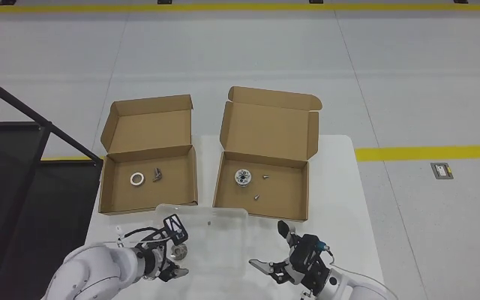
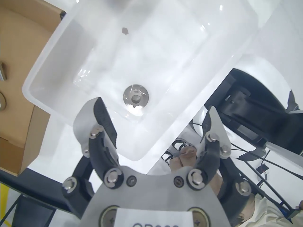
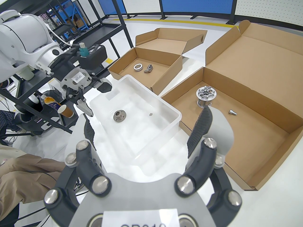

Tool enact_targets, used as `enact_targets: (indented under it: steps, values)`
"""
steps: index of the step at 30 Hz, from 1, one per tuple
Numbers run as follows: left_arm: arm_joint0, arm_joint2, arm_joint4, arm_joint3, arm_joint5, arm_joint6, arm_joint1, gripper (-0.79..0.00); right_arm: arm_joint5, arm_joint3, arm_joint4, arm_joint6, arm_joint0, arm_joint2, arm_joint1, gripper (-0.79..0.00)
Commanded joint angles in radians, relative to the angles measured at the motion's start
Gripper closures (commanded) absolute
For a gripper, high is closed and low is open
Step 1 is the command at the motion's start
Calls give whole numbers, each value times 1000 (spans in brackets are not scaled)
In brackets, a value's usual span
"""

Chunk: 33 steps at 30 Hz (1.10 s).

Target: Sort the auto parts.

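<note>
1. On the white tabletop (image 1: 337,210), a clear plastic bin (image 1: 217,211) sat nearest you, with two open cardboard boxes just behind it.
2. Inside the bin, a flanged metal part (image 2: 135,98) lay flat on the floor. A tiny dark piece (image 2: 125,31) lay well apart from it.
3. The left box (image 1: 172,191) held a metal ring (image 1: 138,178) and a small bracket (image 1: 157,175). The right box (image 1: 289,191) held a round hub (image 1: 242,176) and two small bolts (image 1: 265,178).
4. Your left jaws were spread wide and empty above the bin's near end, with the flanged part just ahead of them. Your right jaws were also spread wide and empty, near the bin's other near corner.
5. The flanged part looked low and smooth, so the jaws could slip off its hub or scrape the bin wall. The bin looked light, so a nudge might slide it toward the boxes. Both arms were close together, and a reach by either could clip the other.
6. Each wrist plate carried a white printed label, cut off at the edge. Display panels behind carried logo print, which is not read out.
</note>
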Motion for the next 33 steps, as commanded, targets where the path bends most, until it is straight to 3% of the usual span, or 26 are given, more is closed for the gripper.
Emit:
enact_targets:
  steps: [1,6,18,33]
  values:
    - [-7,20,28,10,12,-15,1,-483,0,0,0,0,0,0,0,-785]
    - [-42,61,103,54,70,-23,1,-388,0,0,0,0,0,0,0,-785]
    - [-123,201,263,182,170,27,-15,-388,0,0,0,0,0,0,0,-785]
    - [-175,280,305,266,210,11,-27,-382,0,0,0,0,0,0,0,-785]
